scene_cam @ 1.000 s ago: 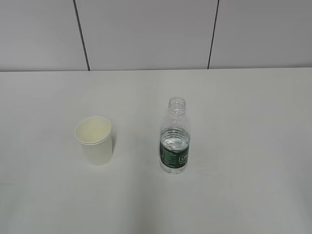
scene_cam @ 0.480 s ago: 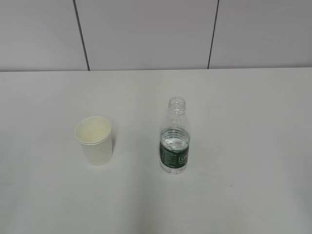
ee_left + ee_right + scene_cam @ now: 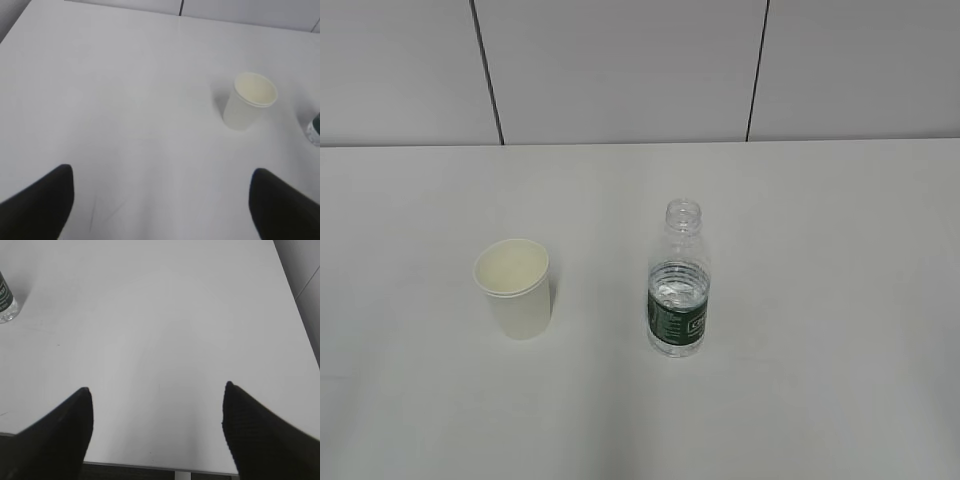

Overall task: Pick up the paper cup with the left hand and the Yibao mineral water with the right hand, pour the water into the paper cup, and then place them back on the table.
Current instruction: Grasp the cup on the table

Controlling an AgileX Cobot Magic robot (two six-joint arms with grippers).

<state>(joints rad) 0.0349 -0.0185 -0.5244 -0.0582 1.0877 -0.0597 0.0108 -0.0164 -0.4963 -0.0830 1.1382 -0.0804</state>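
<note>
Plainly nothing is lifted yet: the cup (image 3: 514,287) and the water bottle (image 3: 678,285) stand upright on the bench (image 3: 840,250), near each other but apart, cup on the left, each on its own arm's side. The left hand (image 3: 160,200) and right hand (image 3: 157,427) gape wide, empty. The cup looks empty; the uncapped bottle is roughly half full.

exterior: slanted down, frontal | wrists: low, sharing table (image 3: 840,300)
</note>
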